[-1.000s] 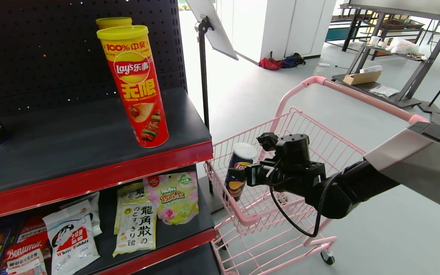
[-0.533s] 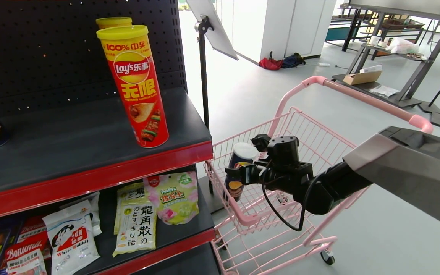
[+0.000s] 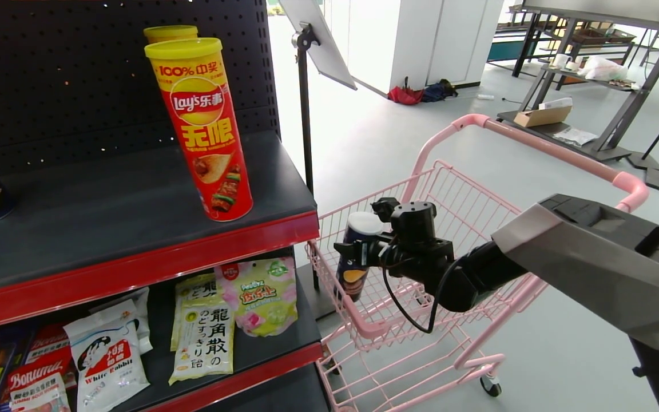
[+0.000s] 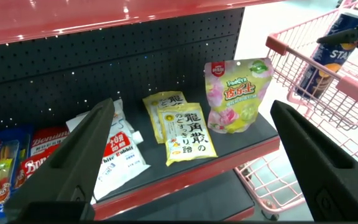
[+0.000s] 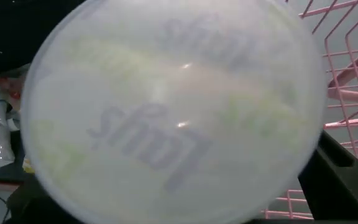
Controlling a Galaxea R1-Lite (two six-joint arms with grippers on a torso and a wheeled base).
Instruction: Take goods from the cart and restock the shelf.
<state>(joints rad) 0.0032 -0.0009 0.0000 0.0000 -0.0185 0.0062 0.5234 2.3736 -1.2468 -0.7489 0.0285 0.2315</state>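
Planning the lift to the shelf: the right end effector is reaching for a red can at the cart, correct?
Not quite. The can between the open fingers of the right end effector at the cart is dark blue, as the head view shows. The red can already stands on the shelf.

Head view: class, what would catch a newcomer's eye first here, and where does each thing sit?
The tall red chip can with a yellow lid stands upright on the upper shelf, near its front right corner. Right of the shelf is the pink cart, and at its corner nearest the shelf the right pincer is open around a dark blue chip can with a white lid.
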